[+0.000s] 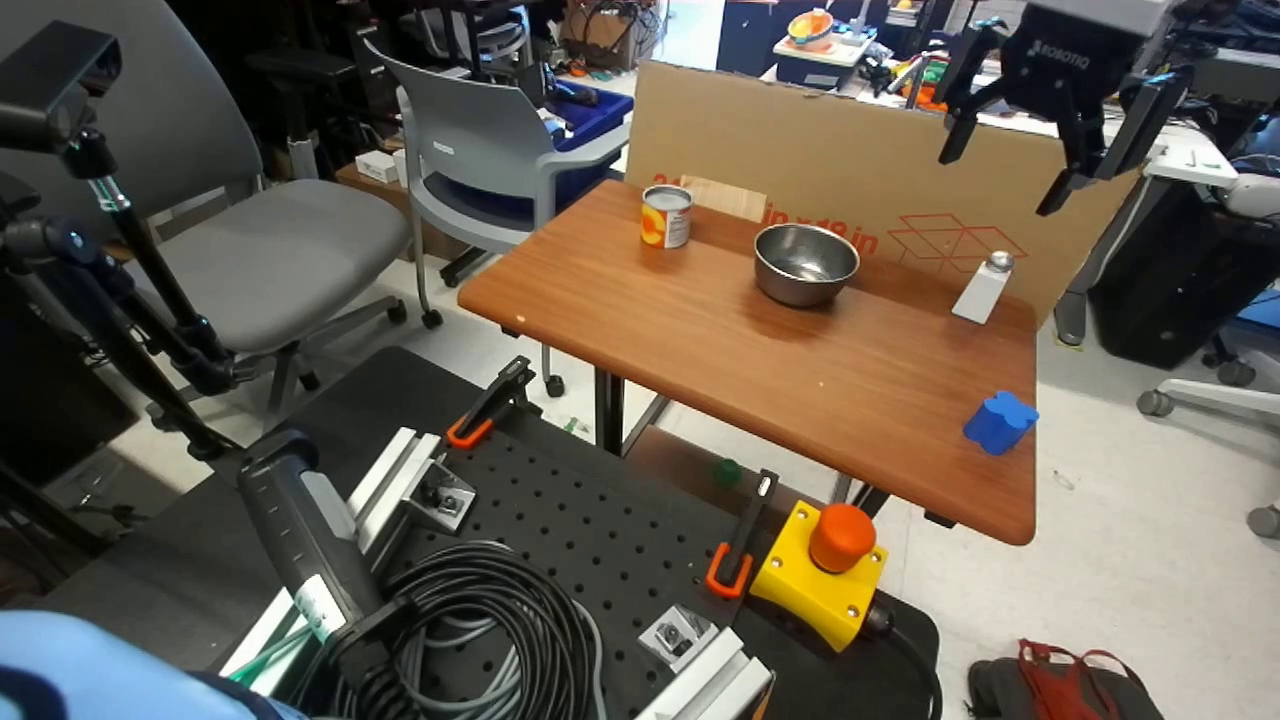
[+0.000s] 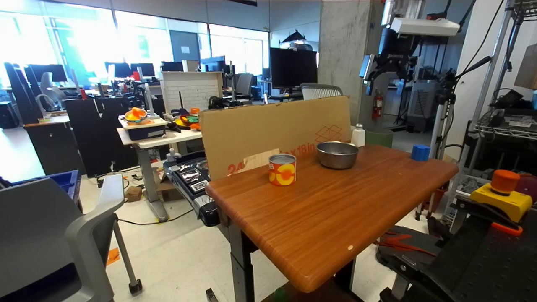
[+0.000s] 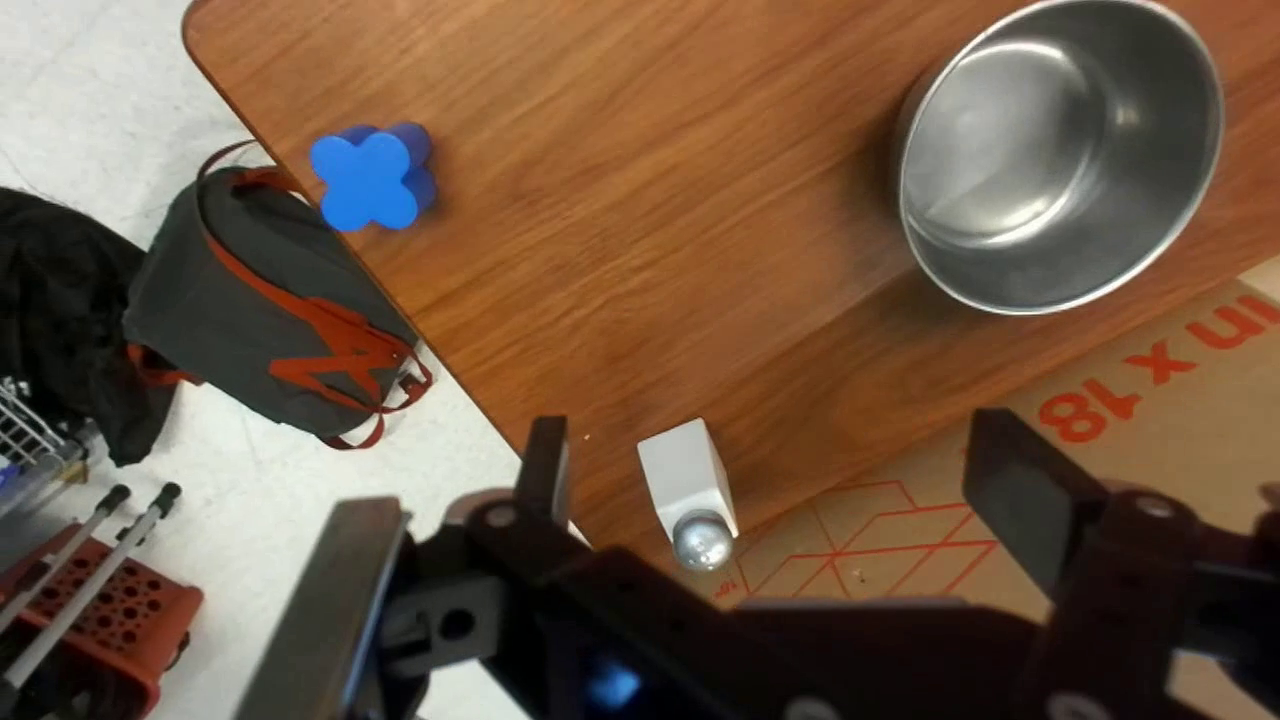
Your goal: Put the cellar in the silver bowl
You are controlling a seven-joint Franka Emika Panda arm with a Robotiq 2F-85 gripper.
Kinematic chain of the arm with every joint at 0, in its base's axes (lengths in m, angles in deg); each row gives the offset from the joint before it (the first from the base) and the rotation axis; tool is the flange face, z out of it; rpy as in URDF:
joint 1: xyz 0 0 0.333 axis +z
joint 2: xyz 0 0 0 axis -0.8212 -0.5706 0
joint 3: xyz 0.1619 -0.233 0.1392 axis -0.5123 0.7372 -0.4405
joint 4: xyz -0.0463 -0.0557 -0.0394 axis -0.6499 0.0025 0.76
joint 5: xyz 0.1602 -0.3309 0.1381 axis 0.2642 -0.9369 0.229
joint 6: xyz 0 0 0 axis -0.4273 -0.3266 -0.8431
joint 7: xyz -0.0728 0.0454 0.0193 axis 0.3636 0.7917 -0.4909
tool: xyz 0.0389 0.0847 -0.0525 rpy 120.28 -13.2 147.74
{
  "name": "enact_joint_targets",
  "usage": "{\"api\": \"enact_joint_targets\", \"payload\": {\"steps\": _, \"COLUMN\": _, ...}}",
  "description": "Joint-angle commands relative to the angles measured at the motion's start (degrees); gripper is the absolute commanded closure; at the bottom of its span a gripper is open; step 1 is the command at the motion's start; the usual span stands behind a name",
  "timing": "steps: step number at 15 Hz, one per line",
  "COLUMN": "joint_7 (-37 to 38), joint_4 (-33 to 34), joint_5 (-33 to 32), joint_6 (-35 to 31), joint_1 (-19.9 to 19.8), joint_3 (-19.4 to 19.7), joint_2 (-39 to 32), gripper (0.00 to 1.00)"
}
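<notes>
Cellar (image 1: 981, 294) is upright on the desk (image 1: 640, 290), near a corner, just beside the cardboard panel (image 1: 760, 130). Gripper (image 1: 997, 186) is up high, well apart from it, fingers spread wide, holding nothing. My read: we're on the approach, no grasp yet. In the wrist view the cellar sits nearer one finger than the other, so centre it before dropping. Come down vertical, pads square to the flat white sides, and take the body below the metal cap (image 3: 702, 540) (round and shiny, I'd expect slip). Mind finger clearance to the cardboard. Then lift above rim height, lower into the silver bowl (image 3: 1060, 155), release low; slim thing will likely topple in there, which should be fine.

Bowl is upright, nothing in it, mouth unobstructed. Can (image 1: 666, 217) on its far side from the cellar stands upright; can't tell if it's sealed or has contents. Blue block (image 3: 365, 185) is near the desk edge, out of the way.
</notes>
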Motion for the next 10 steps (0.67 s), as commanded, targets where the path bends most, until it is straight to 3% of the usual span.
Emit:
{"api": "enact_joint_targets", "payload": {"steps": 1, "joint_7": 2.7, "joint_4": 14.4, "joint_5": -0.4, "joint_6": 8.9, "joint_1": -1.0, "joint_3": 0.2, "joint_2": -10.4, "gripper": 0.0}}
{"api": "enact_joint_targets", "payload": {"steps": 5, "joint_7": 3.4, "joint_4": 25.1, "joint_5": -0.3, "joint_6": 16.6, "joint_1": -2.2, "joint_3": 0.2, "joint_2": -18.1, "gripper": 0.0}}
{"api": "enact_joint_targets", "payload": {"steps": 10, "joint_7": 4.0, "joint_4": 35.8, "joint_5": -0.5, "joint_6": 16.9, "joint_1": -3.0, "joint_3": 0.0, "joint_2": -26.8, "gripper": 0.0}}
